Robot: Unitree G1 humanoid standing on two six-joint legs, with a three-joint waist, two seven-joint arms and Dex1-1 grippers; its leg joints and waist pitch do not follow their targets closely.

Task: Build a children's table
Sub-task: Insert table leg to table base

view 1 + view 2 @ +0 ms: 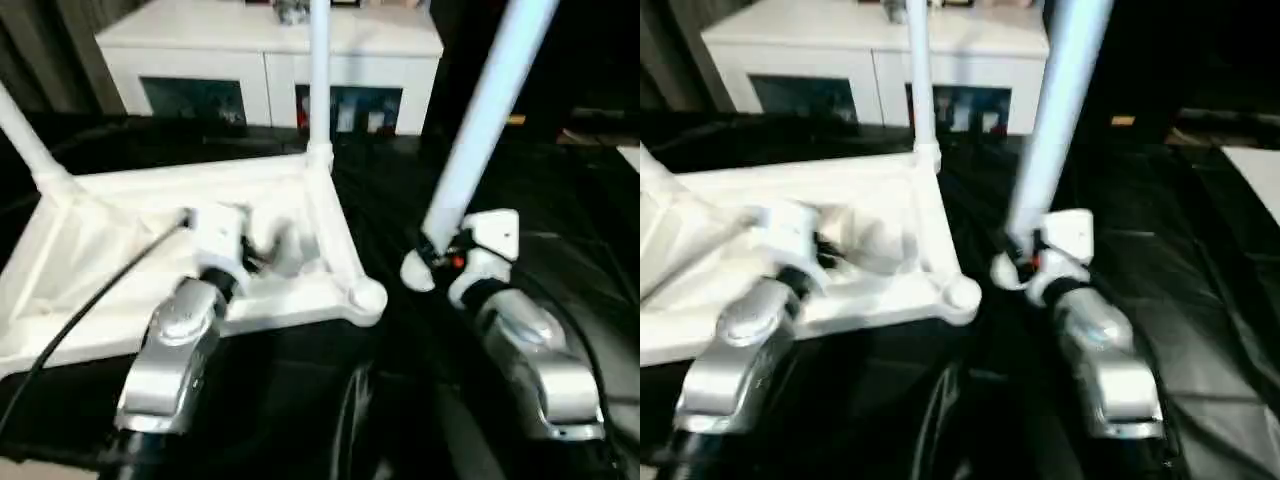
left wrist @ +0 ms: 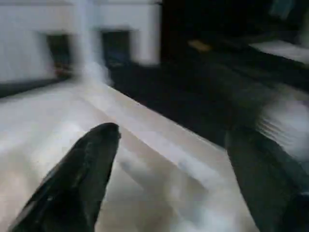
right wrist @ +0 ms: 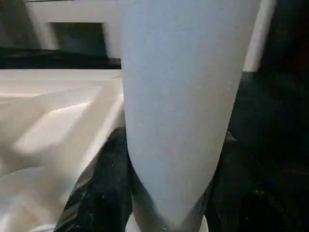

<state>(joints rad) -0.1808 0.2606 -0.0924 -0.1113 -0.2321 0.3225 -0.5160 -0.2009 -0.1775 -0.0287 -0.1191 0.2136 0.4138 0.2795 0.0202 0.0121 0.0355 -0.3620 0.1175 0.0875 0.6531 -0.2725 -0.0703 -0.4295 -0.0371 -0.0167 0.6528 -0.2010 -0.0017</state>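
Lying upside down on black sheeting (image 1: pixel 560 250), the white square top (image 1: pixel 90 260) of the children's table shows its ribbed underside, with one bare round socket (image 1: pixel 367 297) at its near right corner. Behind it stands one white cabinet (image 1: pixel 270 60) with two glass-fronted compartments visible; things sit behind the glass, but no writing on them can be read.

Three legs can be counted. Two are planted in the top: a far leg (image 1: pixel 319 70) rises upright from the far right corner, and a side leg (image 1: pixel 25 135) slants up from the far left corner. The third, the held leg (image 1: pixel 485 120), is apart from the top, leaning up and to the right with its rounded lower end just beside the bare socket.

The two silver forearms reach in from the near edge. The right end effector (image 1: pixel 440 255) pinches the held leg near its lower end; in the right wrist view one black finger (image 3: pixel 104 188) presses against the leg's side. The left end effector (image 2: pixel 178 179) hovers over the top's underside with its fingers (image 2: pixel 84 179) spread wide, gripping nothing. One black cable (image 1: pixel 90 305) runs along the left forearm.
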